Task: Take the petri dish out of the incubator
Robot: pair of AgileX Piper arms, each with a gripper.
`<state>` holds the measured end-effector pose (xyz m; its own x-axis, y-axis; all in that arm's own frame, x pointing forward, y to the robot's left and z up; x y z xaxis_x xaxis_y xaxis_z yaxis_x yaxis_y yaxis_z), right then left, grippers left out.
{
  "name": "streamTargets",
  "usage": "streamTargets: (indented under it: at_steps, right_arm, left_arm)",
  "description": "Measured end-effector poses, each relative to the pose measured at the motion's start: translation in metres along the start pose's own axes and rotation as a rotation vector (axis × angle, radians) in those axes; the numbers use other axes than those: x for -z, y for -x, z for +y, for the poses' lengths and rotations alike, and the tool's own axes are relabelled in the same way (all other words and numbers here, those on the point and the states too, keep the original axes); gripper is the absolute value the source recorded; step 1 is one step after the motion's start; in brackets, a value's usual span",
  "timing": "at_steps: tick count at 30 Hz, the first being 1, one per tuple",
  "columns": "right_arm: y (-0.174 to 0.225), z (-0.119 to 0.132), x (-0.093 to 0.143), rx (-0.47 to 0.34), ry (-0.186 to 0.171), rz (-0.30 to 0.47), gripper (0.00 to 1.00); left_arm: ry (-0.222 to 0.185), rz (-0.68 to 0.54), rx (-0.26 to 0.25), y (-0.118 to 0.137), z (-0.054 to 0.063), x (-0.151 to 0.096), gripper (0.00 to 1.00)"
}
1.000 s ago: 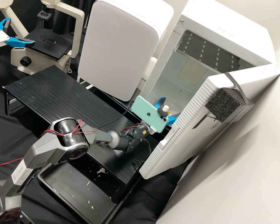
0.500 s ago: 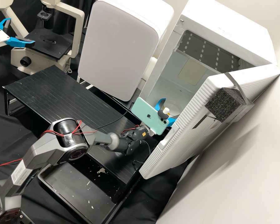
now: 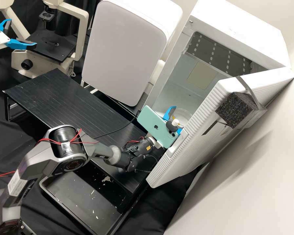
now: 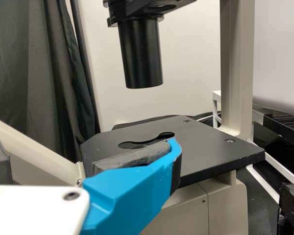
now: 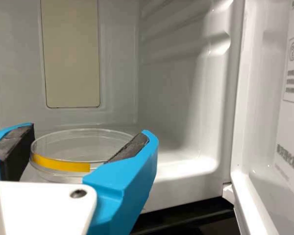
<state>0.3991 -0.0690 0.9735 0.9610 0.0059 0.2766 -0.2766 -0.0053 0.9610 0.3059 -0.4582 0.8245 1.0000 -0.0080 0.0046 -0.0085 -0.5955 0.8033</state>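
Note:
In the high view, the right gripper (image 3: 178, 118) is at the mouth of the white incubator (image 3: 173, 98), its fingers around the clear petri dish (image 3: 185, 114). The right wrist view has the right gripper (image 5: 88, 134) shut on the petri dish (image 5: 78, 147), with a finger on either side and a strip of yellow tape on the dish's rim. The left gripper (image 3: 22, 32) stands open beside the microscope at the high view's upper left. In the left wrist view, the left gripper (image 4: 86, 142) is empty, one finger before the black microscope stage (image 4: 206, 147).
The incubator door (image 3: 192, 130) stands open close beside the right gripper, with a black foam block (image 3: 235, 109) strapped to it. A black slatted platform (image 3: 62, 98) lies before a white box (image 3: 124, 49). The microscope's black tube (image 4: 141, 54) hangs above its stage.
My right gripper has drawn back slightly from the incubator's interior, the dish between its fingers, and its arm's elbow has shifted left. The left gripper has stayed still.

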Motion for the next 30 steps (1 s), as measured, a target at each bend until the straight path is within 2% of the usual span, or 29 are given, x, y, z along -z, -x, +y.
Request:
streamTargets:
  at_steps: [5,15,30]
  right_arm:
    - [0.0000,0.0003,0.0005,-0.003,0.021,0.005,0.00]
    - [0.0000,0.0006,0.0003,-0.007,0.020,0.003,0.00]
    - [-0.0030,-0.0034,-0.0003,0.001,0.040,0.005,0.00]
  left_arm:
    - [0.000,0.000,0.000,0.0000,0.0000,0.0000,1.00]
    - [0.000,0.000,0.000,0.0000,0.0000,0.0000,1.00]
    - [0.000,0.000,0.000,0.0000,0.0000,0.0000,1.00]
